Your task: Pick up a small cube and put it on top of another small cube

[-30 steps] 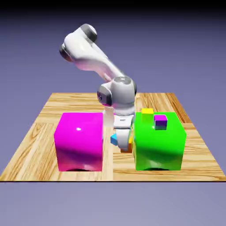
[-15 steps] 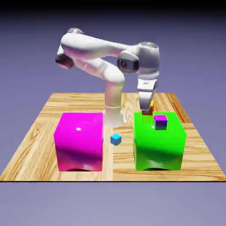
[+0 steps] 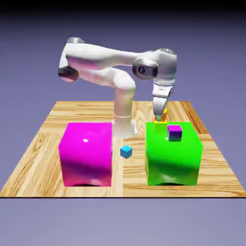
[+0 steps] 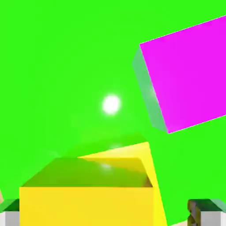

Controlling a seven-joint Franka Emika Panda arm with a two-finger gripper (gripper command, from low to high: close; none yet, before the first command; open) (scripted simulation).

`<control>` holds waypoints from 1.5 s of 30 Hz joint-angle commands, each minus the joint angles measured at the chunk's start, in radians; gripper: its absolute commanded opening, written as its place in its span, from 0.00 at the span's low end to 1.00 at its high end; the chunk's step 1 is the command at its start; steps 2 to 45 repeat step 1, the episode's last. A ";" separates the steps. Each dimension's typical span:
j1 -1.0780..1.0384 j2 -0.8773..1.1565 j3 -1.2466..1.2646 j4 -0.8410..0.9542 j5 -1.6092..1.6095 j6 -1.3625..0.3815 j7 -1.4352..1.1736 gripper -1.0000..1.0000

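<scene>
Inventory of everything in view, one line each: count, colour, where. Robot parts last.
table: 1, light wood, under the blocks and the arm
large block: 1, magenta, on the table, exterior view's left
large block: 1, green, on the table, exterior view's right
small cube: 1, yellow, on the green block
small cube: 1, orange, on top of the yellow cube
small cube: 1, purple, on the green block, beside the stack
small cube: 1, cyan, on the table between the blocks
backdrop: 1, blue-violet, behind the table
arm: 1, white with dark grey joints, reaching over the green block
gripper: 1, two grey fingertips, open around the orange cube
</scene>
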 commanded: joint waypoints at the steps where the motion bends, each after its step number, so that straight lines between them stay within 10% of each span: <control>1: 0.003 0.004 0.025 0.023 0.022 -0.023 -0.005 1.00; 45: 0.003 0.004 0.025 0.023 0.022 -0.023 -0.005 1.00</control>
